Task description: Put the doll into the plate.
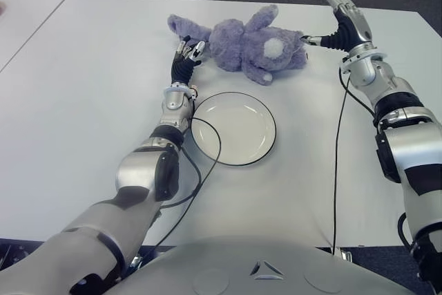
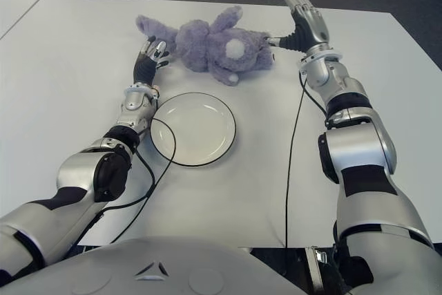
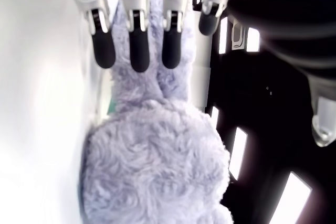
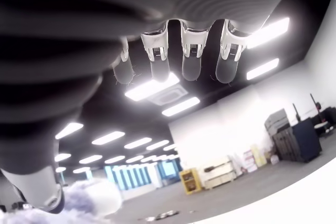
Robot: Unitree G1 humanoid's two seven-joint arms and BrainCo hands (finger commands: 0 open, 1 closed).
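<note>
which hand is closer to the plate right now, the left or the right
Left. The left hand shows just beyond the plate's far left rim, fingers extended against the doll. The right hand is raised farther away, past the doll's right end.

Two head eyes look down on the same table [image 1: 83, 101]; each wrist camera looks closely along its own fingers.

Bright, even overhead light; the table [image 1: 83, 101] glares white, wrist views blurred up close, shadows faint.
</note>
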